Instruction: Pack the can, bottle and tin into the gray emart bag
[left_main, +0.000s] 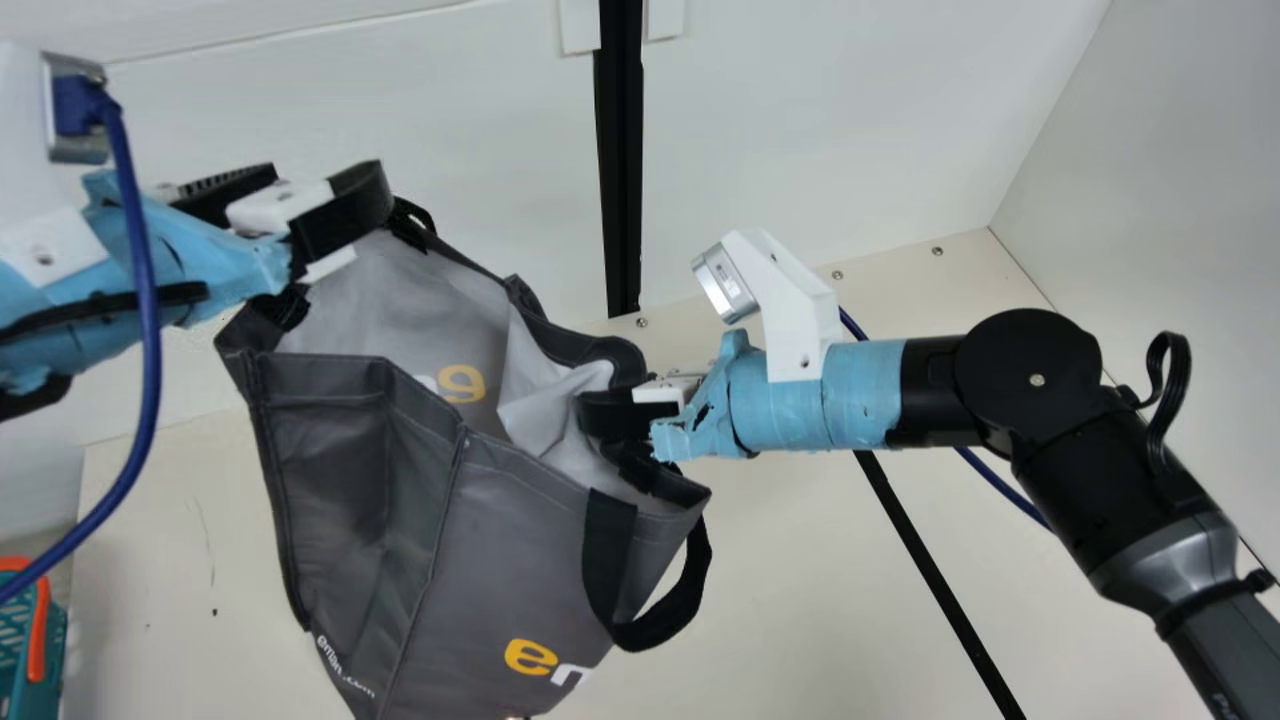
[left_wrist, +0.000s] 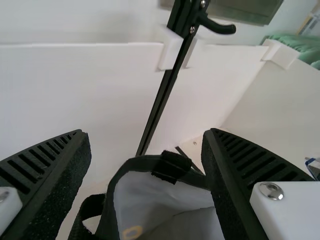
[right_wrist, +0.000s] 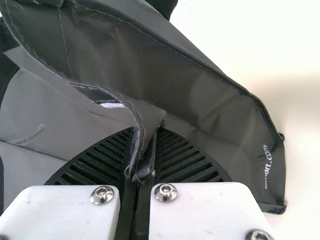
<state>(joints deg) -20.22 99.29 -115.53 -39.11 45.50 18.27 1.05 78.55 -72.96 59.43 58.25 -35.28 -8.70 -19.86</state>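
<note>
Gray bag (left_main: 510, 560) between your two arms, over cream desk (left_main: 800, 590): slack, creased fabric, stitched seams, mouth gaping, black strap (left_main: 608, 560) looping off side. Your right gripper (left_main: 612, 415) pinches folded rim (right_wrist: 142, 150), ribbed fingers together on cloth. Your left gripper (left_main: 320, 185) wide apart at opposite rim; can't tell if touching. Teal lattice basket (left_main: 56, 650) at main view's lower left.

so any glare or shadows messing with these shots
main view: soft light, shaded folds on the bag; left wrist view: small glint on a screw; right wrist view: table washed out near white in places, faint soft shadow beside the bag
</note>
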